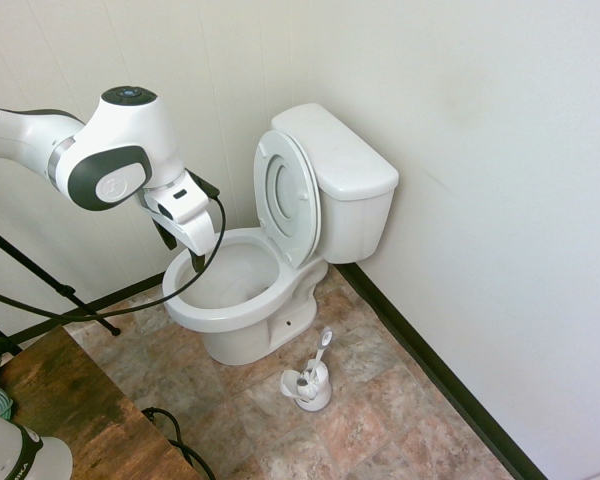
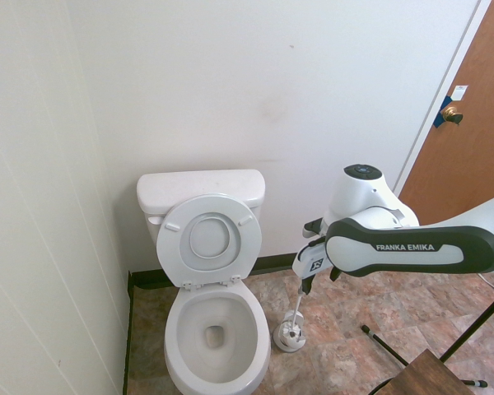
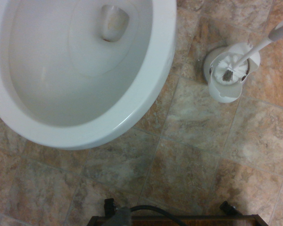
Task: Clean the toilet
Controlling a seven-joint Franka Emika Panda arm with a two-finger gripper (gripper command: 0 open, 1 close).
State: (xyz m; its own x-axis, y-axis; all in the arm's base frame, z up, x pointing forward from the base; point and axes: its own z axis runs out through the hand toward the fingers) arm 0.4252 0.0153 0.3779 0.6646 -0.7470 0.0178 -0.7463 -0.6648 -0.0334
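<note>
White ceramic toilet (image 1: 242, 300) sits against the wall, seat up, bowl exposed. Gripper (image 1: 183, 244) hangs spread and empty above the rim's front edge. Brush (image 1: 318, 355) stands in its holder (image 1: 308, 387) at 4 o'clock of the bowl; descend vertically, pinch the handle high.

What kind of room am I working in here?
A small bathroom, most likely in a home: a white toilet with its seat raised, a toilet brush in its holder on the tiled floor.
</note>
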